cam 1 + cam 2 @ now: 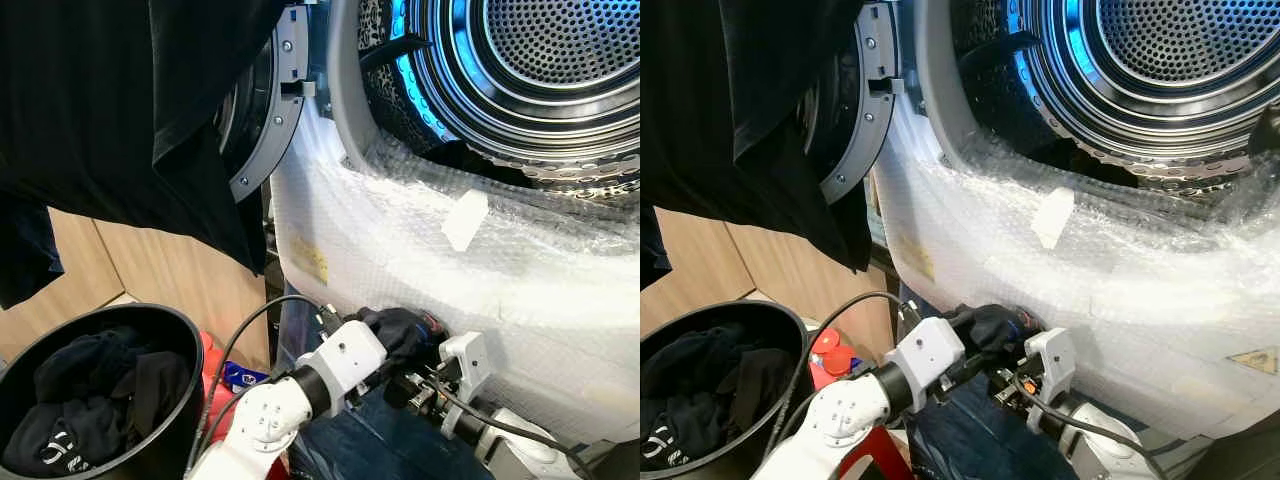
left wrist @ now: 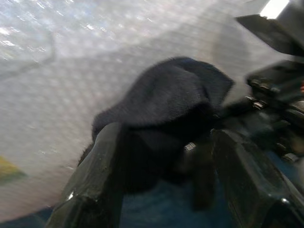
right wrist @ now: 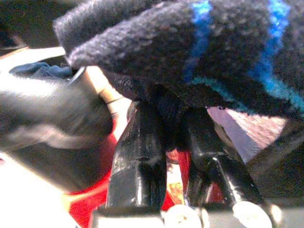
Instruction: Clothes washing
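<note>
1. Sock, dark navy with blue stripes, is held low in front of the washing machine, just below its bubble-wrapped front panel and well under the open drum.
2. The sock is held by the right pincer and is also at the left pincer, whose two black fingers are spread apart, with the fabric lying between them.
3. The right pincer is met at the same spot beneath the machine front; its fingers are pressed close together on the lower folds of the sock.
4. Both white arms are seen reaching in from below, the left arm trailing a black cable.
5. Blue denim fabric is seen under the pincers, at the foot of the machine.
6. The round door is swung open to the left of the drum, and a large black garment hangs in front of it.
7. A black laundry basket holding dark clothes is set on the floor well to the left of the machine, before a wooden panel.
8. A red item is visible between the basket and the machine.
</note>
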You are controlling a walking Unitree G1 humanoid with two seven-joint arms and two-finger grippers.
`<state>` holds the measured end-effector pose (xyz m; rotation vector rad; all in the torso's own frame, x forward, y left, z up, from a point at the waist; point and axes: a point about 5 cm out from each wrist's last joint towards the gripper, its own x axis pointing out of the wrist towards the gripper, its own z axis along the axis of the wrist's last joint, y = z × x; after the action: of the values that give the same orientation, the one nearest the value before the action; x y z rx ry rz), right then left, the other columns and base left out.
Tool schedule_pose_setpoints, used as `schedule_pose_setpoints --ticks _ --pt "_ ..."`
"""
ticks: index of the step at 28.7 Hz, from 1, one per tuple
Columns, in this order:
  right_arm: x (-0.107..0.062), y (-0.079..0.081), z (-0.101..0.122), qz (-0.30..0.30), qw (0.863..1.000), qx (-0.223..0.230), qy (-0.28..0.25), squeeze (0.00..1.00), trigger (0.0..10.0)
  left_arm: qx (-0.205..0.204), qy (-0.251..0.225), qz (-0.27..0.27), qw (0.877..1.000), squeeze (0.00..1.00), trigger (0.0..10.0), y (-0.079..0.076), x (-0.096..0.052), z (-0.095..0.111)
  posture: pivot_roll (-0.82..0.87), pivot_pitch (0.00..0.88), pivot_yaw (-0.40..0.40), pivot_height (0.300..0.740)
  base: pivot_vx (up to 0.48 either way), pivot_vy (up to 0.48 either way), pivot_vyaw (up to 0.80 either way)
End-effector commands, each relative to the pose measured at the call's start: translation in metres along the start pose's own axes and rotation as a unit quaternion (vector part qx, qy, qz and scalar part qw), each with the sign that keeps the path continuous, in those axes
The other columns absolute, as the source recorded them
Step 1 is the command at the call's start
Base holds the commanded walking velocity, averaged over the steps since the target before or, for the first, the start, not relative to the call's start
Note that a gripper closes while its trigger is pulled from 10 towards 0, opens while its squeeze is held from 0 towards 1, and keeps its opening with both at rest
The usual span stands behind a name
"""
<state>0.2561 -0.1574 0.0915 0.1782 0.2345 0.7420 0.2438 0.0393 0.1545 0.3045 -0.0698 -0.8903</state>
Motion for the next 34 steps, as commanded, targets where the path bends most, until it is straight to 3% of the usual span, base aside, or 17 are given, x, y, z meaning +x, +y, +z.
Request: schedule_pose_setpoints --ticks 1,8,14,20,21,22,23,24,26,28,30,34 --pt "-0.002 -0.007 0.007 -0.002 1.0 -0.016 -0.007 0.0 0.0 -0.016 0.004 -0.026 1.0 1.0 10.0 -0.001 -0.004 0.004 0.03 0.0 -0.029 0.74 0.0 0.0 0.0" --pt "-0.017 -0.01 0.012 0.063 0.996 -0.051 0.031 0.0 0.0 -0.09 0.009 -0.12 0.989 1.0 10.0 0.004 -0.021 0.011 0.02 0.0 -0.027 0.74 0.0 0.0 0.0" --pt "-0.036 -0.01 0.022 0.143 0.984 -0.078 0.079 0.0 0.0 -0.082 0.005 -0.141 0.987 1.0 10.0 0.019 -0.035 0.023 0.02 0.0 -0.024 0.74 0.0 0.0 0.0" --pt "-0.044 -0.005 0.027 0.197 0.973 -0.077 0.097 0.0 0.0 -0.068 0.014 -0.142 0.987 1.0 10.0 0.022 -0.04 0.025 0.02 0.0 -0.022 0.74 0.0 0.0 0.0" --pt "-0.045 -0.005 0.034 0.205 0.972 -0.084 0.085 0.0 0.0 -0.053 0.009 -0.134 0.99 0.0 10.0 0.024 -0.042 0.028 0.02 0.0 -0.021 0.74 0.0 0.0 0.0" --pt "-0.044 -0.006 0.041 0.201 0.973 -0.087 0.069 0.0 1.2 -0.043 0.009 -0.129 0.991 0.0 10.0 0.024 -0.044 0.028 0.02 0.0 -0.021 0.74 0.0 0.0 0.0" --pt "-0.043 -0.008 0.048 0.198 0.975 -0.085 0.048 0.0 8.1 -0.04 0.013 -0.13 0.991 0.0 10.0 0.024 -0.046 0.028 0.02 0.0 -0.021 0.74 0.0 0.0 0.0" --pt "-0.041 -0.009 0.06 0.2 0.977 -0.072 0.02 0.0 10.0 -0.047 0.019 -0.139 0.989 0.0 10.0 0.023 -0.049 0.027 0.02 0.0 -0.021 0.74 0.0 0.0 0.0" --pt "-0.041 -0.009 0.076 0.21 0.976 -0.061 -0.016 0.0 10.0 -0.066 0.025 -0.161 0.984 0.0 10.0 0.02 -0.055 0.027 0.02 0.0 -0.019 0.74 0.0 0.0 0.0" --pt "-0.042 -0.012 0.111 0.231 0.967 -0.064 -0.087 0.0 10.0 -0.054 0.015 -0.159 0.986 0.0 10.0 0.021 -0.063 0.035 0.02 0.0 -0.015 0.74 0.0 0.0 0.0" --pt "-0.043 -0.012 0.117 0.234 0.965 -0.065 -0.099 0.0 10.0 -0.049 0.014 -0.156 0.987 0.0 10.0 0.022 -0.063 0.036 0.02 0.0 -0.015 0.74 0.0 0.0 0.0" --pt "-0.049 -0.008 0.148 0.273 0.949 -0.066 -0.145 0.0 10.0 -0.045 0.016 -0.152 0.987 0.0 10.0 0.028 -0.068 0.039 0.03 0.0 -0.02 0.74 0.0 0.0 0.0"
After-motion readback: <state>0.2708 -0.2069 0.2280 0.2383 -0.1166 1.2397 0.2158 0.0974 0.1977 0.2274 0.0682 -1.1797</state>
